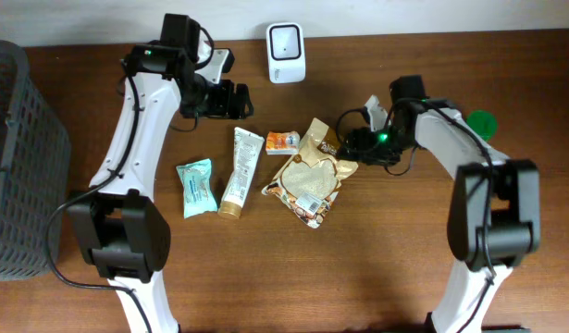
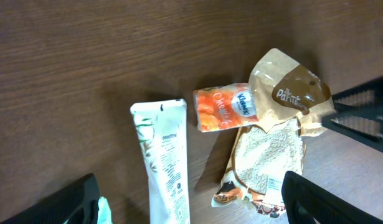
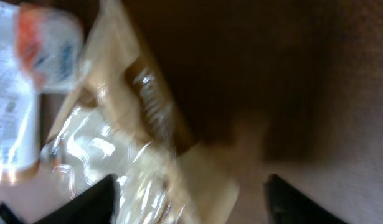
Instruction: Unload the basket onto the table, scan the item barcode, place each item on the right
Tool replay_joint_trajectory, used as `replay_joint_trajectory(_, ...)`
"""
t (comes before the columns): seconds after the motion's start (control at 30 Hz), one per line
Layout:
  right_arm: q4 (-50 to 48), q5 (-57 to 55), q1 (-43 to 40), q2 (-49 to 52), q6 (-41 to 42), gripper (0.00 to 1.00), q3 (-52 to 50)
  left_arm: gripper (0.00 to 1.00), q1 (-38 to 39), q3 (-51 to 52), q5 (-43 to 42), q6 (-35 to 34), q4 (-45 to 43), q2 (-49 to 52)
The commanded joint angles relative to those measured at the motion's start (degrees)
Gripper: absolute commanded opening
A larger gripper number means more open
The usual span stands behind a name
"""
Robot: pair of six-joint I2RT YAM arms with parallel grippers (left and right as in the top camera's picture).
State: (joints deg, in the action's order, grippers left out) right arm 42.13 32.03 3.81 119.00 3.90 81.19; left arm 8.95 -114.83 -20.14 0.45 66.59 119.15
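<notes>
Right claw (image 1: 347,144) straddles corner of brown pouch (image 1: 307,180).

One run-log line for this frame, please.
stage: pre-grasp | left fingers: open, empty | right fingers: open, at snack bag corner, not gripping | scanner: far side, nothing presented

You are looking at a badly smeared frame. A tan pouch (image 3: 138,118) with a clear window is lying diagonally from the top centre down to the bottom centre. An orange-and-white packet (image 3: 51,43) is sitting in the upper left corner, just beside the pouch. A white tube (image 3: 10,118) is running down the left edge, its brown cap at lower left. The dark wooden counter (image 3: 316,81) is filling the right half. Your end effector (image 3: 188,202) is showing two dark fingers (image 3: 94,199) at the bottom, standing apart, with the pouch's lower corner reaching between them.
</notes>
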Motion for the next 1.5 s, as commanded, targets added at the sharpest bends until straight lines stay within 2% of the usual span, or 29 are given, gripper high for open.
replay_joint_trajectory(0.0,-3.67,3.48,0.37,2.45,0.00,0.55,0.50,0.92,1.16,0.44,0.22,0.83,-0.83,-0.83)
replay_joint_trajectory(0.13,-6.21,5.70,0.90,3.65,0.00,0.46,0.44,0.92,1.55,0.44,0.20,0.39,-1.20,-0.59)
replay_joint_trajectory(0.2,-6.38,4.90,1.64,3.85,0.00,0.22,0.44,0.92,1.55,0.44,0.22,0.24,-1.27,-0.33)
replay_joint_trajectory(0.27,-6.34,3.15,1.79,3.85,0.00,0.04,0.44,0.93,1.53,0.44,0.22,0.24,-1.25,0.02)
replay_joint_trajectory(0.3,-6.14,2.69,1.73,3.85,0.00,0.04,0.46,0.93,1.53,0.44,0.20,0.24,-1.25,0.17)
replay_joint_trajectory(0.43,-2.27,1.77,-1.57,1.53,0.00,0.04,0.52,0.92,1.92,0.44,0.17,0.24,-1.22,0.74)
replay_joint_trajectory(0.67,14.71,-4.92,-11.85,-10.58,1.07,0.04,0.44,0.91,3.32,0.44,0.17,0.24,-1.46,2.23)
replay_joint_trajectory(0.73,19.74,-7.89,-12.46,-11.89,1.03,0.04,0.44,0.91,4.11,0.44,0.17,0.24,-1.88,2.58)
replay_joint_trajectory(0.8,26.29,-11.87,-11.61,-11.80,1.05,0.04,-0.11,0.91,5.11,0.44,0.20,0.24,-2.32,2.80)
replay_joint_trajectory(0.87,28.85,-13.35,-10.12,-11.80,1.05,0.04,-2.54,0.91,5.88,0.44,0.20,0.26,-2.49,2.80)
replay_joint_trajectory(1.03,28.11,-13.66,-5.38,-11.80,1.07,0.05,-12.76,0.91,7.80,0.44,0.22,0.26,-2.51,2.80)
replay_joint_trajectory(1.23,31.63,-12.98,1.05,-11.89,0.85,0.08,-15.37,0.90,7.93,0.44,0.20,0.26,-2.54,2.80)
replay_joint_trajectory(1.27,32.17,-13.00,3.06,-11.91,0.83,0.13,-15.34,0.90,7.93,0.44,0.20,0.24,-2.54,2.80)
replay_joint_trajectory(1.33,33.16,-13.00,6.47,-11.91,-0.55,0.38,-15.32,0.91,7.93,0.44,0.20,0.26,-2.51,2.80)
replay_joint_trajectory(1.37,33.33,-13.09,7.30,-11.93,-0.68,0.44,-15.26,0.91,7.93,0.44,0.20,0.26,-2.51,2.80)
replay_joint_trajectory(1.47,33.99,-13.53,8.70,-12.07,-0.66,0.49,-13.09,0.91,7.93,0.44,0.44,0.26,-2.54,2.80)
